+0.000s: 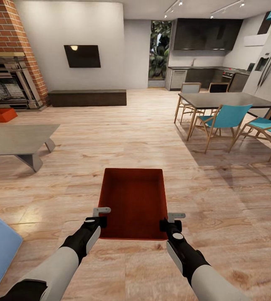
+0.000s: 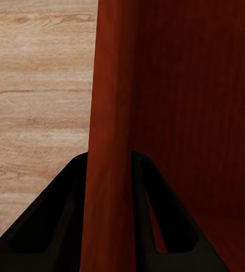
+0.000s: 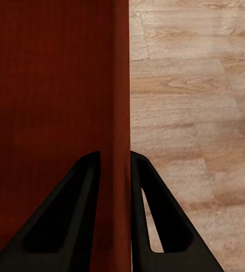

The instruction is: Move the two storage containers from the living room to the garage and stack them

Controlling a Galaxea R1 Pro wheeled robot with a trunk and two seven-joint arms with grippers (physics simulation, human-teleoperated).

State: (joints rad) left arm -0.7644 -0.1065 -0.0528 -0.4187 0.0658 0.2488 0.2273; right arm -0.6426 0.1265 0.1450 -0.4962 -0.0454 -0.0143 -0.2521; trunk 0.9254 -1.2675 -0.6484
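At far left a 2nd bin (image 1: 1, 115) sits on the wood floor (image 1: 123, 133) by the fireplace (image 1: 10, 79), beyond the grey bench (image 1: 14, 140). The left end effector (image 1: 102, 216) is clenched on the carried bin's (image 1: 133, 202) left wall, the thin wall pinched between its fingers (image 2: 49, 226). The bin looks stiff, light and smooth, so wall grips near the close corners seem right. The right end effector (image 1: 170, 221) grasps the right wall likewise, holding the bin just ahead, over the floor.
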